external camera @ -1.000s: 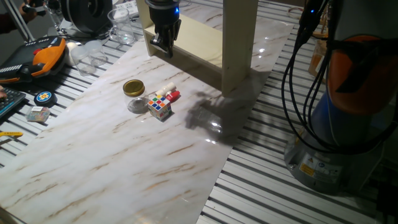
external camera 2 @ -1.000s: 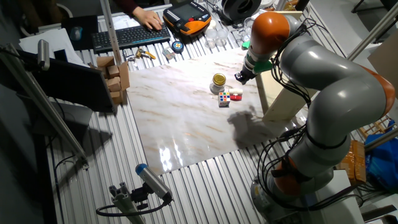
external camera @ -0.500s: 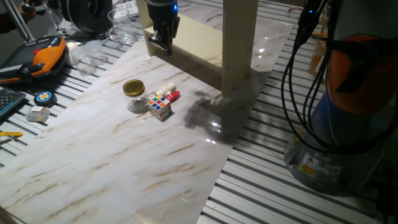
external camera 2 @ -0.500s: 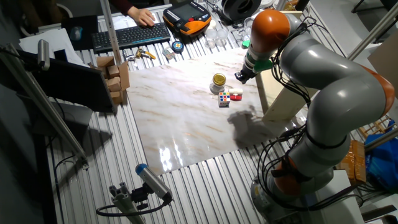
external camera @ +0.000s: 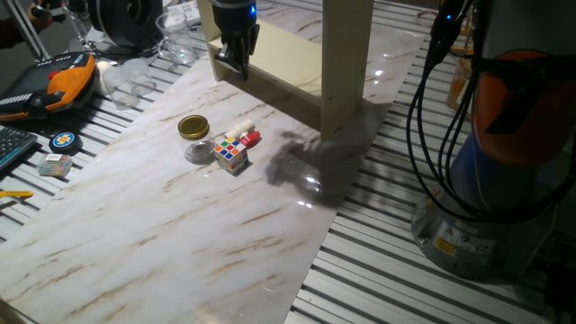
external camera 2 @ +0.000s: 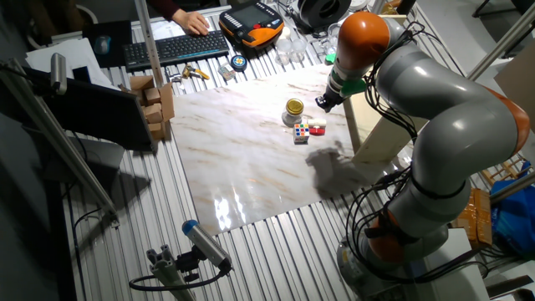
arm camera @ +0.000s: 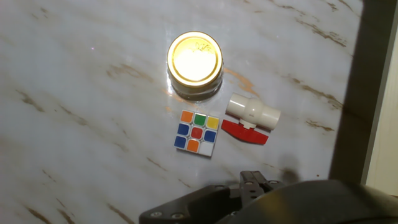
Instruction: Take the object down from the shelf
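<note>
The shelf (external camera: 297,54) is standing at the twelve o'clock end of the marble board (external camera: 135,243) in one fixed view, a cream boxy unit with upright side panels; its long axis is running from about ten o'clock to four o'clock across the picture, and its open face is looking toward seven o'clock, at the small items. I cannot make out any object on its boards from here. In the hand view only a shadowed panel edge of it (arm camera: 351,93) is showing at three o'clock.

The gripper (external camera: 232,65) is hanging fingers-down just in front of the shelf's near left corner, above the board. Its fingers are looking close together with nothing visible between them, though I cannot tell for sure how far apart they are.

Toward seven o'clock from the gripper, three things are sitting close together: a gold-lidded jar (arm camera: 194,65), a colour cube (arm camera: 196,132) just below it, and a white valve with a red handle (arm camera: 250,118) beside the cube at three o'clock.
</note>
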Available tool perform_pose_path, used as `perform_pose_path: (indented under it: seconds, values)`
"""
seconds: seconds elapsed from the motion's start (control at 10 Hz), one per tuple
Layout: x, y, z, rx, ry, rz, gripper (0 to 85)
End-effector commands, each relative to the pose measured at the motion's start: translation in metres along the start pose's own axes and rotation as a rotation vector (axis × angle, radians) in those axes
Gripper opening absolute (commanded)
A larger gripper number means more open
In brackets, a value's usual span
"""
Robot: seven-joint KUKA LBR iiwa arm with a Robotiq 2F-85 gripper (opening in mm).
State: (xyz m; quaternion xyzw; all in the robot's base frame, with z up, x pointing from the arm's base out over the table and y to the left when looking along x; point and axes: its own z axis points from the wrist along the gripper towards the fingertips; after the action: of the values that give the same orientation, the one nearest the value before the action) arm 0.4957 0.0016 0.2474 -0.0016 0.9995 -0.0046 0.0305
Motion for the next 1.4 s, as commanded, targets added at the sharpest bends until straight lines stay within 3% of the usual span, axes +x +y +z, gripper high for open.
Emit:
perform_pose_path:
  seconds: [0.0, 1.3]
  values:
    - [0.0001, -0.0002, 0.0002, 0.001, -0.001, 0.001, 0.0]
    - [-0.0017, -0.0022, -0.0010, 0.006, -0.009, 0.001, 0.0]
